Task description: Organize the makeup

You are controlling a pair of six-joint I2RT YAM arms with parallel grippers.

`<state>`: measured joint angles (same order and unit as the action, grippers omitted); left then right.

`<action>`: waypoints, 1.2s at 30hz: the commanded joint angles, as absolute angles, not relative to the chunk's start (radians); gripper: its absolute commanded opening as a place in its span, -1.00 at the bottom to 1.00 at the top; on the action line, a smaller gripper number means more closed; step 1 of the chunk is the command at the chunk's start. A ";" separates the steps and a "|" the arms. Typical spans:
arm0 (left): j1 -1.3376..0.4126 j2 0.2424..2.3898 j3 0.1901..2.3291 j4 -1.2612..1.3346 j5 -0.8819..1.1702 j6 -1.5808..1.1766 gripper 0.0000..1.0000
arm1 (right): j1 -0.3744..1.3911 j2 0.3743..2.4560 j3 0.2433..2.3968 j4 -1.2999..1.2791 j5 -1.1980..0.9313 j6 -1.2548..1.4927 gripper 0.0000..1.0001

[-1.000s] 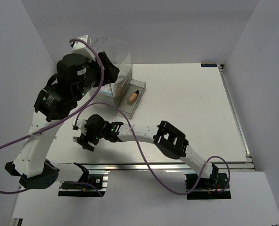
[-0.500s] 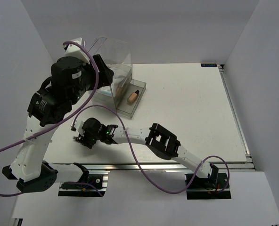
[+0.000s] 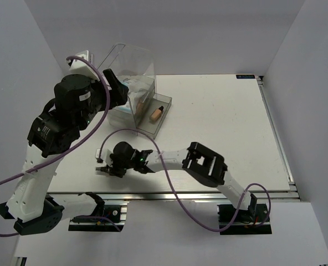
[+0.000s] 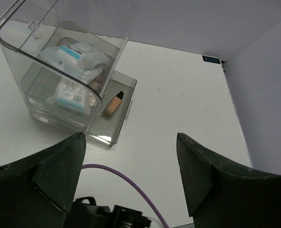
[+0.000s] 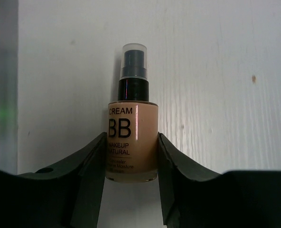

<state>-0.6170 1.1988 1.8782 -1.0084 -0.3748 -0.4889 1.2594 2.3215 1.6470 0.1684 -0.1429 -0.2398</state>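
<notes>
My R jaws squeeze bottle (image 5: pixel 131 140), near left; L jaws wide, empty. Packets (image 4: pixel 74 52) + 2nd bottle (image 4: pixel 113 105) in box (image 4: pixel 119 23) already.

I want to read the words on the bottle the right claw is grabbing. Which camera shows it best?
The right wrist view: the bottle sits close up between the fingers of the right gripper, its BB cream label readable. The top view hides it under that gripper. The left wrist view misses it.

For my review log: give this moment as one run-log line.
right gripper: jaws shut on BB cream bottle | left gripper: jaws open, empty
</notes>
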 commanded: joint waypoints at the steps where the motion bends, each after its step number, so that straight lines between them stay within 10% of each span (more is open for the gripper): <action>1: -0.614 1.149 1.829 -0.960 -0.411 -0.517 0.73 | 1.189 2.084 1.490 0.290 -0.243 -0.310 -1.00; 14: -0.612 1.000 1.450 -0.715 -0.471 -0.618 0.76 | 0.799 1.490 0.977 0.038 -0.491 -0.724 -1.00; 36: -0.609 0.914 1.166 -0.623 -0.518 -0.825 0.75 | 0.640 1.830 1.302 0.045 -0.431 -1.155 -1.00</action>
<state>-0.6117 0.9562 1.1809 -0.6422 -0.4881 -0.7788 0.6407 1.8393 1.2518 0.0021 -0.3943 -1.1000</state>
